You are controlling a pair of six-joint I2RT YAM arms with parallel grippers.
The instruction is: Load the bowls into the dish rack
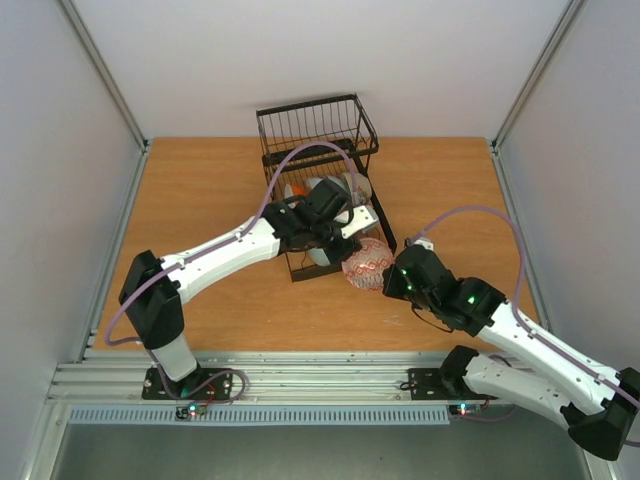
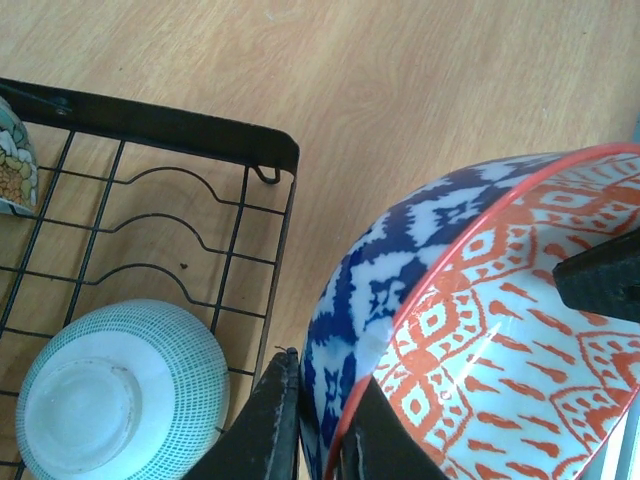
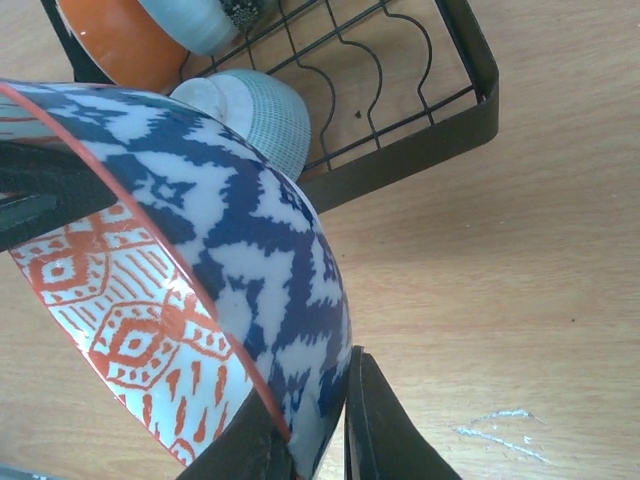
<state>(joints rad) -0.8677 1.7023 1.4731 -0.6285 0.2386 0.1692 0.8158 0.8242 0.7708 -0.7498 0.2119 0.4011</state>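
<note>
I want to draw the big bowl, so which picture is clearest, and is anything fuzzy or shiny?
Right wrist view: patterned bowl crisp, with soft white glare on its blue side; its own fingers are dark, a bit soft. Left wrist view: pattern sharp too, the pale green bowl clear. Top view: even light, the bowl small, its pattern hard to read, dish rack throwing faint shadows.

Patterned bowl tilted beside a black wire dish rack

The patterned bowl (image 2: pixel 480 330), blue-and-white outside, orange-red inside, is tipped on edge just off the dish rack (image 1: pixel 318 130)'s near corner. A pale green bowl (image 2: pixel 120 395) sits upside down inside the rack.
</note>
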